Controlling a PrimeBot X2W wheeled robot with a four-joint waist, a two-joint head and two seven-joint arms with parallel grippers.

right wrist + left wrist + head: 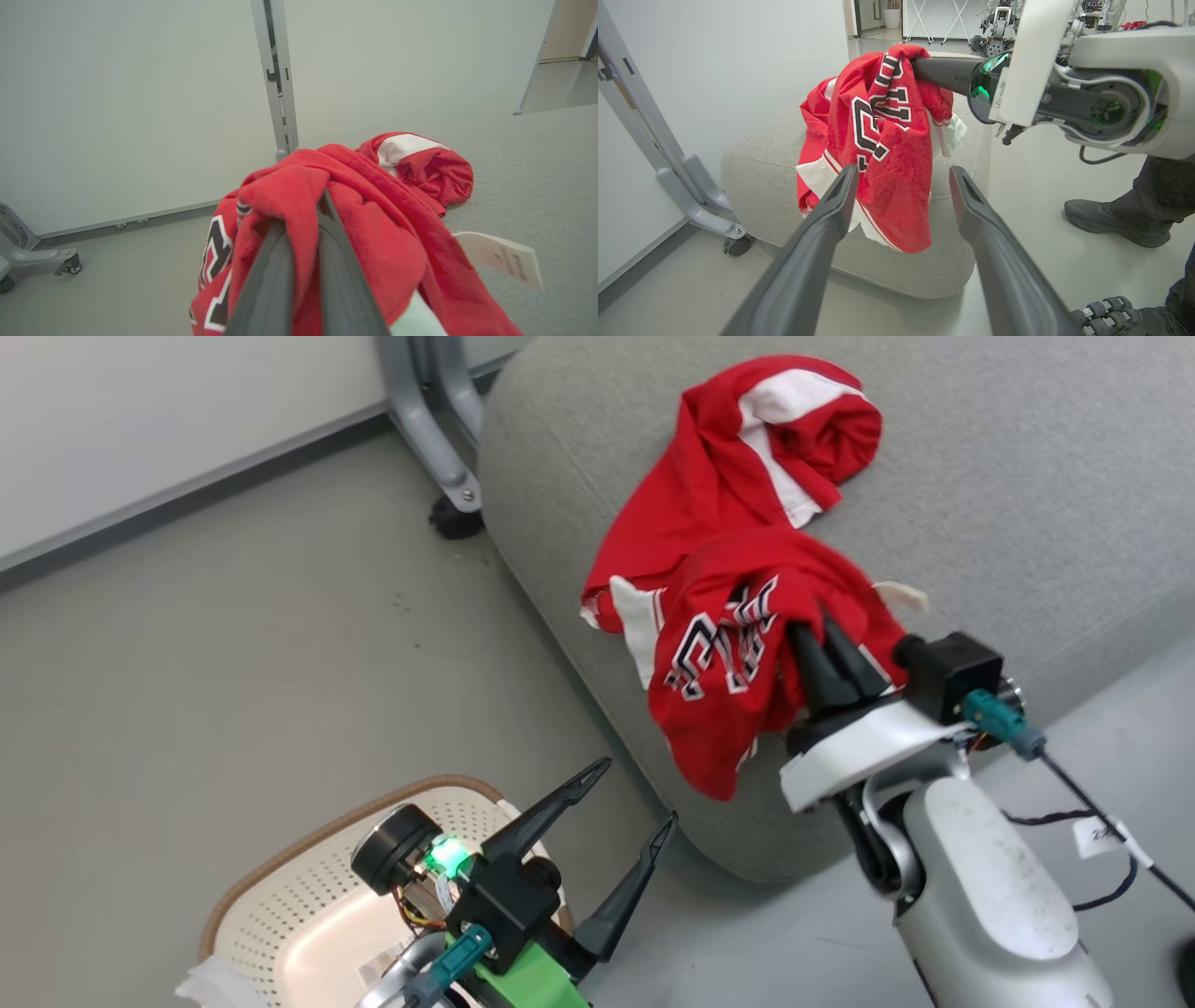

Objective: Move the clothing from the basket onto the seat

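Observation:
The lettered red garment point(728, 681) hangs from my right gripper point(826, 639), which is shut on a bunch of its fabric just above the front edge of the grey seat point(1027, 476); its lower part droops over the seat's rounded corner. In the right wrist view the gripper point(303, 214) pinches the red fabric point(373, 224). Another part of the same garment, red with white stripes point(775, 448), lies crumpled on the seat behind it. My left gripper point(633, 795) is open and empty above the cream basket point(308, 896), fingers aimed at the hanging garment point(882, 140).
A grey metal frame leg on a caster point(439, 457) stands by the wall, left of the seat. A person's dark shoe point(1111, 219) rests on the floor right of the seat. A black cable point(1102, 821) trails from my right wrist. A white tag point(500, 254) hangs from the garment.

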